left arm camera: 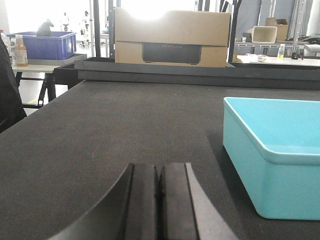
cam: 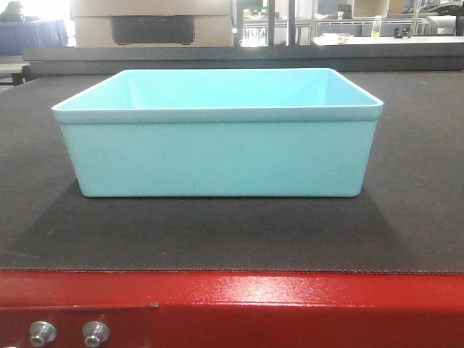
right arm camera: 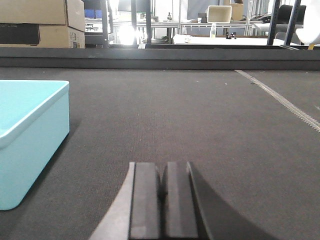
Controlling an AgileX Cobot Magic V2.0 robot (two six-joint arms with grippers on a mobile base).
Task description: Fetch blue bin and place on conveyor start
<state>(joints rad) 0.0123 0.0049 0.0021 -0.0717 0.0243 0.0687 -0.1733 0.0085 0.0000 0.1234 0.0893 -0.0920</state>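
On the dark grey belt (cam: 420, 181) of the conveyor sits the blue bin (cam: 217, 156), upright, open side up, near the red frame (cam: 239, 304) at the front edge. Nothing can be seen inside it. The left gripper (left arm camera: 159, 200) is low over the belt to the bin's left, jaws pressed together, holding nothing. The right gripper (right arm camera: 161, 200) is to the bin's right, likewise closed and apart from it. A cardboard box (left arm camera: 172, 37) stands beyond the belt

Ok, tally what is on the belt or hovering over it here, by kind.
Pale aqua-blue bins: 1, sitting empty on the conveyor belt
Grippers over the belt: 2, left gripper and right gripper, both closed, neither touching the bin
Total: 3
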